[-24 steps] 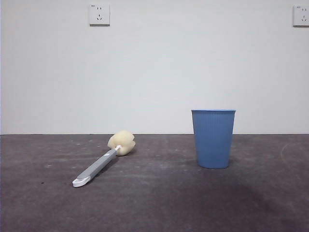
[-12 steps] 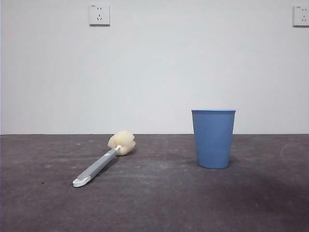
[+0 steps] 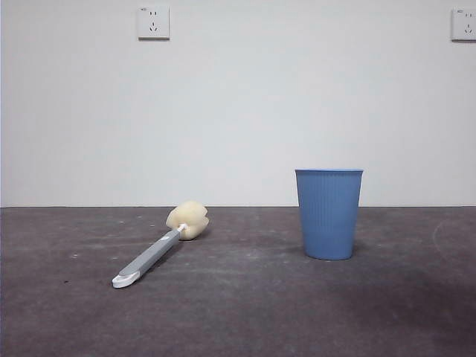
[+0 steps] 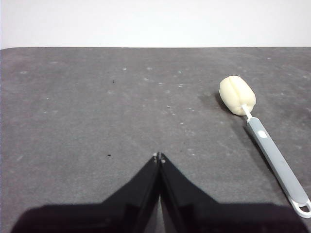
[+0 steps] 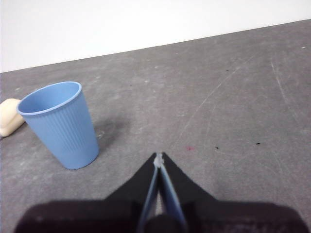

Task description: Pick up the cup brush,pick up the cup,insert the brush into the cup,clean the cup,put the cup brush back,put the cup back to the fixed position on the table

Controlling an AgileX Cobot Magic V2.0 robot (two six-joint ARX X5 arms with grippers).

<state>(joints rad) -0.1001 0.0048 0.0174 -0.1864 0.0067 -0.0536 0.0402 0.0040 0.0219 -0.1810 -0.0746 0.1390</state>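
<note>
In the front view you see the table (image 3: 245, 312) running back to a white wall (image 3: 238, 111) that carries two sockets (image 3: 152, 22). The cup brush (image 3: 160, 249) lies flat on the surface, left of centre. Its cream sponge head points toward the far edge and its white looped end toward the near edge. The cup (image 3: 329, 213) stands upright, mouth up, right of centre and well apart from the brush. Neither gripper appears in this view.

In the left wrist view you see the left gripper (image 4: 159, 158) above bare table, its two black jaws pressed together tip to tip with nothing between them. The cup brush (image 4: 262, 141) lies off to one side of the jaws, not touching them, with the sponge head toward the far edge at the wall.

In the right wrist view you see the right gripper (image 5: 159, 158) likewise closed on nothing, its jaws meeting at the tips. The cup (image 5: 60, 125) stands upright on the table (image 5: 218, 97), to one side of the jaws and clear of them. You can see its open mouth and plain rim band. A small part of the brush's sponge head (image 5: 9, 116) shows at the picture's edge beyond the cup.
</note>
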